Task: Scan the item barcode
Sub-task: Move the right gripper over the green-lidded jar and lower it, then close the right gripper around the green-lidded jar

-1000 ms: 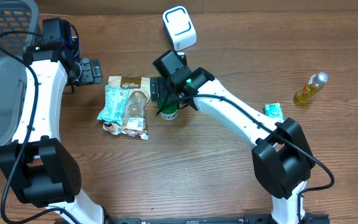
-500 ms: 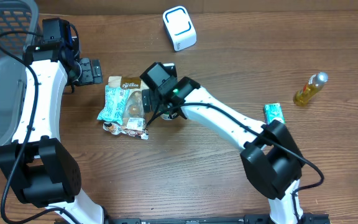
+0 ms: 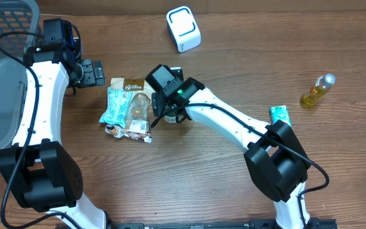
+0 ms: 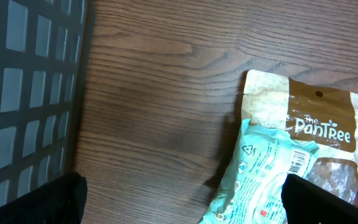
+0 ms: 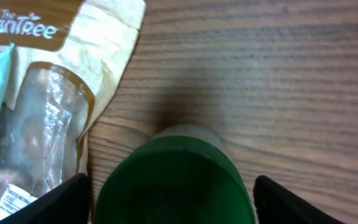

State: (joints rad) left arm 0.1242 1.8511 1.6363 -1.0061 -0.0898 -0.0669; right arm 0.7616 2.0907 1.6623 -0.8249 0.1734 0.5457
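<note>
The green-capped container [image 5: 176, 177] stands upright on the tabletop [image 5: 278, 74], just right of the brown PanTree pouch [image 5: 61, 68]. In the right wrist view its round cap fills the bottom centre of the frame, directly between the two fingers [image 5: 39, 205] of the right gripper [image 5: 173, 202]. In the overhead view the container sits at the centre of the frame and is mostly hidden under that gripper.

The right arm reaches from the lower right of the overhead frame diagonally up and left to the centre, wrist turned down over the container. Its fingers stand apart, one at each side of the cap and close against it. Whether they press on it cannot be told.

The left arm runs up the left side of the overhead frame. The left gripper [image 4: 182, 202] is at the upper left, between the grey basket [image 4: 23, 93] and the pouch's top edge. Its fingers are spread wide with bare tabletop and part of the mint-green packet between them, holding nothing. A mint-green packet [image 4: 260, 180] lies partly over the pouch. The white scanner [image 3: 183, 28] sits at the top centre of the overhead frame, well apart from the container.
</note>
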